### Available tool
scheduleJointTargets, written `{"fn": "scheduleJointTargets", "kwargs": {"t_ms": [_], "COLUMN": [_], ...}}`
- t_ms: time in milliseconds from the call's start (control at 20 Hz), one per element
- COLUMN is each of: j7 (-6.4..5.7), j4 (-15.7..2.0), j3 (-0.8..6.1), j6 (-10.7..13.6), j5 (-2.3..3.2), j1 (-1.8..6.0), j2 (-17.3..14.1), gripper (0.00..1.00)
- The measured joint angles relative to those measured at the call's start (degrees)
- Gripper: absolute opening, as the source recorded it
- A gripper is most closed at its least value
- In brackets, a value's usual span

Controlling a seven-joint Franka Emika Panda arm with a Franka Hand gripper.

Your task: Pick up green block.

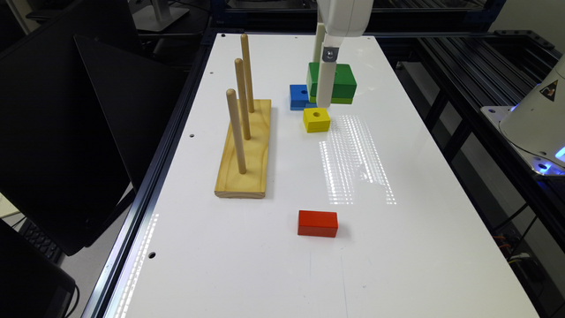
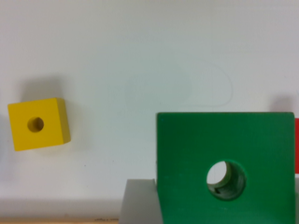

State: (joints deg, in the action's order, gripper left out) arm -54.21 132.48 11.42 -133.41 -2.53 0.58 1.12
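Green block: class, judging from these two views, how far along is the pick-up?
Done: the gripper is down at the green block, next to the blue block and yellow cube. In hand: the grasp, though whether it has closed is unclear. Left: a clear lift off the white table; neither view settles whether the block is raised.

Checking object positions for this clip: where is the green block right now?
In the exterior view, the green block sits at the table's far end, between the gripper's fingers, with the blue block at its left and the yellow block just nearer.

Green block (image 2: 224,154) bottom edge cropped.
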Motion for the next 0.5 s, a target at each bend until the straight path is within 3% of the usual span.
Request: {"fn": "scheduleJointTargets", "kwargs": {"t_ms": [150, 350, 500], "j7": [0.02, 0.07, 0.09], "j4": [-0.43, -1.19, -1.18], "j3": [0.00, 0.00, 0.00], "j6": [1.2, 5.7, 6.3], "j5": [-0.28, -0.79, -0.94], "j1": [0.00, 0.00, 0.00], "j2": [1.6, 5.5, 6.1], "gripper": [0.00, 0.00, 0.00]}}
